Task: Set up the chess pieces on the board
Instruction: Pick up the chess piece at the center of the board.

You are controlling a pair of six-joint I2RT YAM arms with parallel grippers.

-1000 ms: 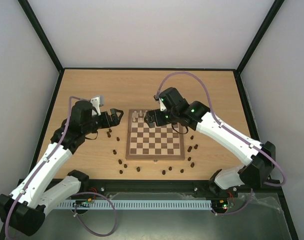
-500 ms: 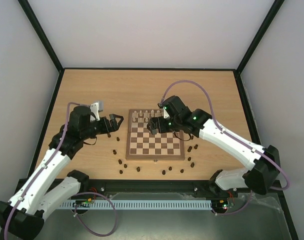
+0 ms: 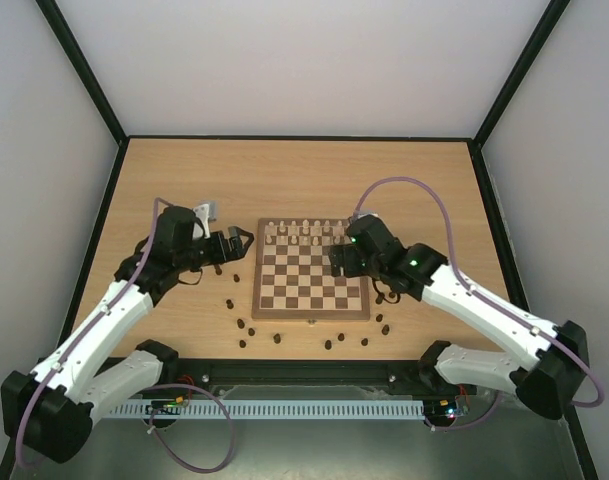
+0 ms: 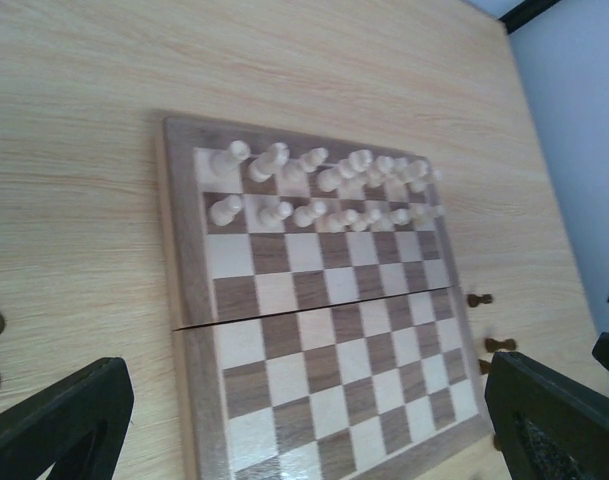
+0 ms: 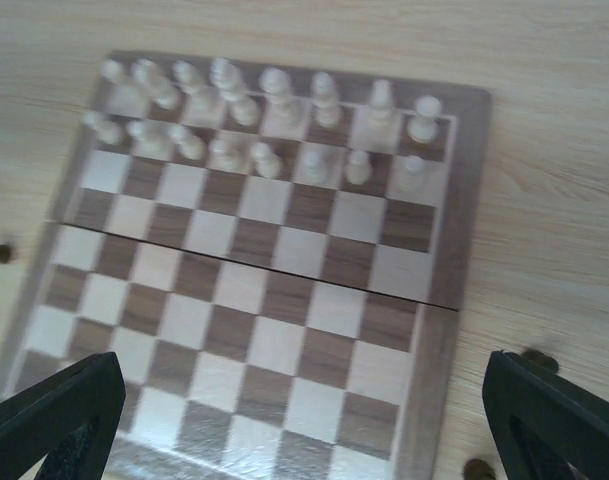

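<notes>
The board (image 3: 310, 283) lies mid-table, its clasp on the near edge. Cream chess pieces (image 3: 304, 232) fill its two far rows; the other squares are bare. Dark chess pieces (image 3: 277, 338) lie scattered on the table left, front and right of the board. My left gripper (image 3: 241, 244) is open and empty, just off the board's far left corner. My right gripper (image 3: 337, 262) is open and empty above the board's right side. The left wrist view shows the board (image 4: 314, 330), the cream rows (image 4: 324, 185) and the wide-apart gripper (image 4: 306, 400). The right wrist view shows the same board (image 5: 254, 330), cream rows (image 5: 264, 120) and gripper (image 5: 302, 400).
Dark pieces lie close to the board's right rim (image 3: 389, 296) and left of it (image 3: 229, 270); some show in the left wrist view (image 4: 479, 299) and the right wrist view (image 5: 537, 362). Black frame posts and white walls bound the table.
My right gripper has pulled back from the board's far left rows to its right side, nearer the arm bases. My left arm has shifted slightly. All cream pieces now show.
</notes>
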